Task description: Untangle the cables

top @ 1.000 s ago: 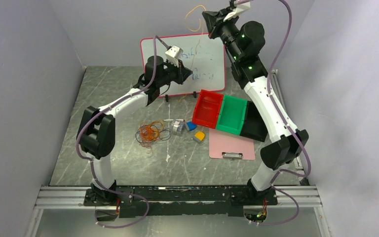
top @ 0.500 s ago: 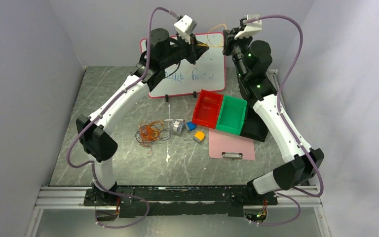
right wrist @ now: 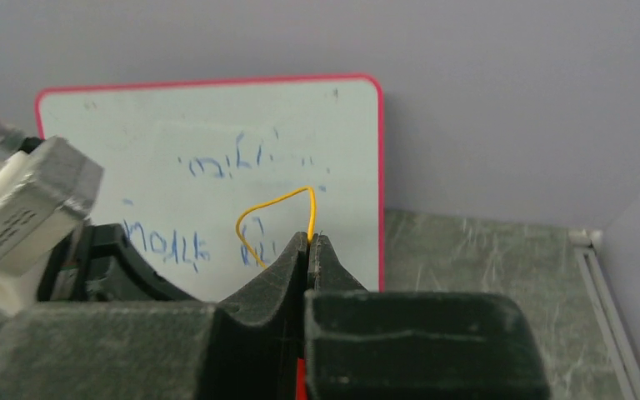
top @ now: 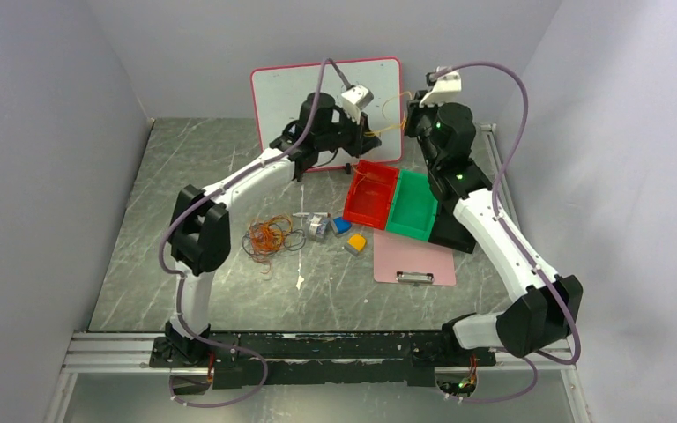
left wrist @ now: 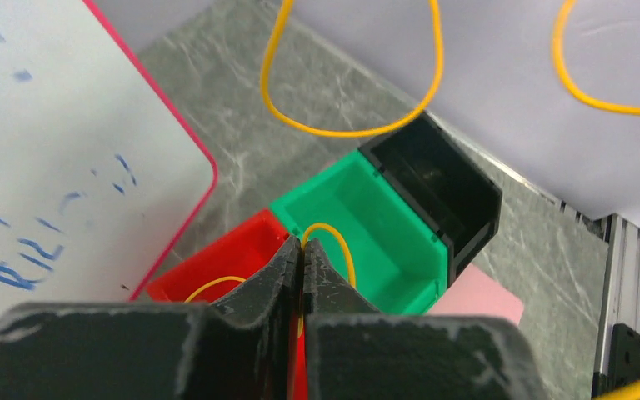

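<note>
A single yellow cable (top: 390, 129) hangs in the air between my two grippers, at the back of the table above the red bin. My left gripper (top: 368, 134) is shut on one part of it. In the left wrist view the cable (left wrist: 343, 238) curls out of the closed tips (left wrist: 302, 244), and a wider loop hangs farther off. My right gripper (top: 412, 115) is shut on another part. The right wrist view shows the cable (right wrist: 272, 202) arching out of the closed tips (right wrist: 310, 239). The remaining cables (top: 269, 236), orange and dark, lie as a tangle on the table.
A whiteboard (top: 282, 97) stands at the back wall. Red (top: 372, 196), green (top: 414, 204) and black (top: 455, 231) bins sit in a row at centre right, with a pink clipboard (top: 414, 260) in front of them. Small grey (top: 318, 226), blue (top: 342, 225) and yellow (top: 356, 242) blocks lie beside the tangle.
The right gripper has come down from high above the whiteboard with the yellow cable in it. The left gripper rose, then moved right and down, and now holds the same cable.
</note>
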Available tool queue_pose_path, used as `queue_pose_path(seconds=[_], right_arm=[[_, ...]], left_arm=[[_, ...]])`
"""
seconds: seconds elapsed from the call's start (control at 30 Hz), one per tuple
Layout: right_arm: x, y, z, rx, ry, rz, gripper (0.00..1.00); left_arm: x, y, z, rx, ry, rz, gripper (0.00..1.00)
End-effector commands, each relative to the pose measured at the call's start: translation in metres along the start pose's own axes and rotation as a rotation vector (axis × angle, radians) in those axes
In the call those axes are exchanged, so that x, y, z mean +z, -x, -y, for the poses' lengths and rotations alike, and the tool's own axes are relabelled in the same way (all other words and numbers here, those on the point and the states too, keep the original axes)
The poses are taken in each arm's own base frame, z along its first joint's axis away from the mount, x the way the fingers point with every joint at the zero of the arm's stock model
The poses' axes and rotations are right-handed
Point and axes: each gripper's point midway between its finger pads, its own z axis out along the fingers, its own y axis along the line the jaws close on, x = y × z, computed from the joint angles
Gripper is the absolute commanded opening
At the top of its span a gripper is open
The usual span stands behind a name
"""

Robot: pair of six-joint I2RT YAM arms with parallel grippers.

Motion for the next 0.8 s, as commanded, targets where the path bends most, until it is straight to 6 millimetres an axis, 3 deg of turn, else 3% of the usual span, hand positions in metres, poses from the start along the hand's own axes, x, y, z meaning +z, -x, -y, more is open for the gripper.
queue_pose_path(seconds=[0.0, 0.1, 0.37, 0.57, 0.77], right_arm=[[-0.01, -0.028, 0.008, 0.03, -0.028, -0.06, 0.0], [-0.015, -0.049, 0.006, 0.058, -0.021, -0.101, 0.0], [-0.024, -0.077, 0.01, 0.092, -0.049, -0.161, 0.0], [-0.028, -0.1, 0.007, 0.128, -0.04, -0.217, 0.0], [-0.031, -0.103, 0.016, 0.143, -0.088, -0.218, 0.0]], left_arm=[[0.015, -0.023, 0.001, -0.008, -0.075, 0.004, 0.07], [0.021, -0.043, -0.003, -0.037, -0.084, -0.024, 0.07], [0.023, -0.064, -0.009, -0.06, -0.067, -0.062, 0.07], [0.011, -0.087, 0.0, -0.123, -0.096, -0.13, 0.34], [-0.009, -0.092, 0.012, -0.146, -0.109, -0.138, 0.5]])
